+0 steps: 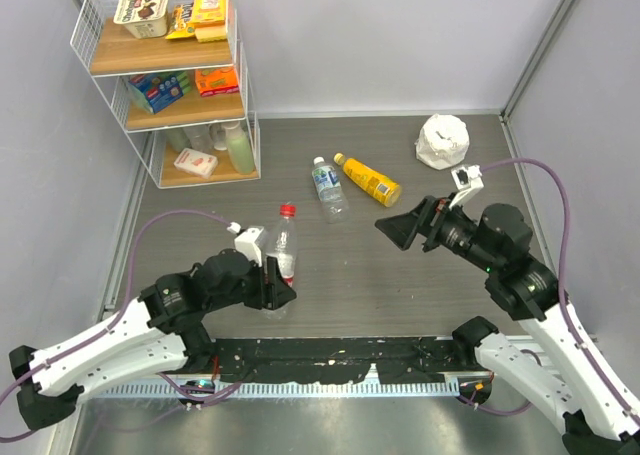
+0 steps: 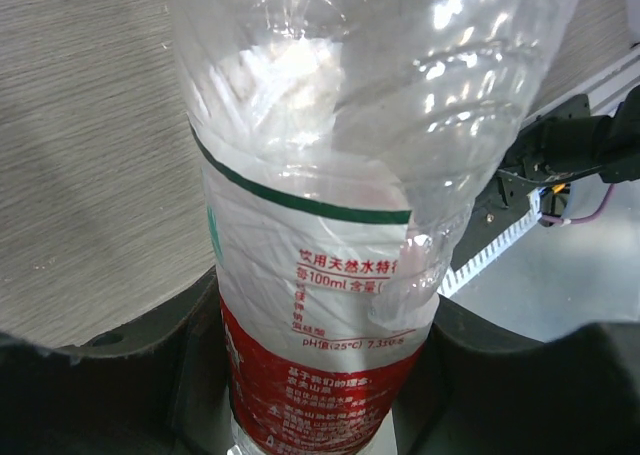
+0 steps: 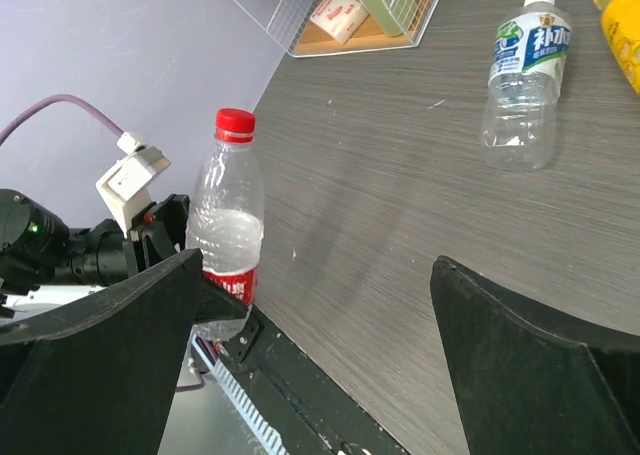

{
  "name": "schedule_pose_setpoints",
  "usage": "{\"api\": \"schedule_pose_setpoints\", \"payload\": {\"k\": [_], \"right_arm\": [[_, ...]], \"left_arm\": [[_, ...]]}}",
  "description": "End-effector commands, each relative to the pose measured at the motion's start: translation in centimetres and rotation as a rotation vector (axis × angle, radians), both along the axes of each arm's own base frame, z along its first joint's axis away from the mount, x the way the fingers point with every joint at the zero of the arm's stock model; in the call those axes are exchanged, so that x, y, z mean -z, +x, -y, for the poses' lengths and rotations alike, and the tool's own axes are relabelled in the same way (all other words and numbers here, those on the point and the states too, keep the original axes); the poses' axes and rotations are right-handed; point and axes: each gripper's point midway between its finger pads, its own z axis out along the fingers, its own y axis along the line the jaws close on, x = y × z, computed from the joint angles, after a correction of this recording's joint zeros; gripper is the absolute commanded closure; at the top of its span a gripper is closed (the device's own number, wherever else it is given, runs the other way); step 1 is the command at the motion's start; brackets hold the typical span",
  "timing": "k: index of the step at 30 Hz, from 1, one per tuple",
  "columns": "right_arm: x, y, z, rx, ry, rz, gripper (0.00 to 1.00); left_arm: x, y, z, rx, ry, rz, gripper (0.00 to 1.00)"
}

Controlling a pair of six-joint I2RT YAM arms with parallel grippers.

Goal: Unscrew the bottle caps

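Observation:
A clear bottle with a red label (image 1: 285, 250) is held up in the air over the table's front part, its red cap (image 1: 288, 210) on. My left gripper (image 1: 275, 285) is shut on its lower body; in the left wrist view the bottle (image 2: 320, 175) fills the space between the black fingers (image 2: 190, 345). My right gripper (image 1: 405, 223) hovers open to the right of it, pointing left at the bottle (image 3: 228, 215) and its red cap (image 3: 235, 124). A blue-white labelled bottle (image 1: 328, 188) with a white cap (image 1: 319, 161) and a yellow-orange bottle (image 1: 370, 180) with a yellow cap (image 1: 339, 158) lie on the table behind.
A white wire shelf (image 1: 170, 75) with groceries stands at the back left. A crumpled white bag (image 1: 443, 140) sits at the back right. A black strip (image 1: 340, 360) runs along the table's front edge between the arm bases.

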Motion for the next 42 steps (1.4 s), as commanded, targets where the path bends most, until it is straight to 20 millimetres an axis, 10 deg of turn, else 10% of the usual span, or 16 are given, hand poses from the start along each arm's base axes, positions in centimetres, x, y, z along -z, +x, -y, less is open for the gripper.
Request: {"api": "schedule_pose_setpoints", "payload": {"k": [1, 22, 42], "right_arm": [[1.9, -0.6, 1.4, 0.04, -0.076, -0.044, 0.0], [6.2, 5.9, -3.2, 0.014, -0.09, -0.183, 0.0], [6.5, 11.6, -13.0, -0.047, -0.115, -0.193, 0.0]], "left_arm": [[-0.4, 0.0, 0.0, -0.038, -0.056, -0.009, 1.0], [1.8, 2.7, -1.8, -0.101, 0.116, 0.102, 1.0], [3.2, 6.9, -1.3, -0.139, 0.364, 0.195, 1.0]]}}
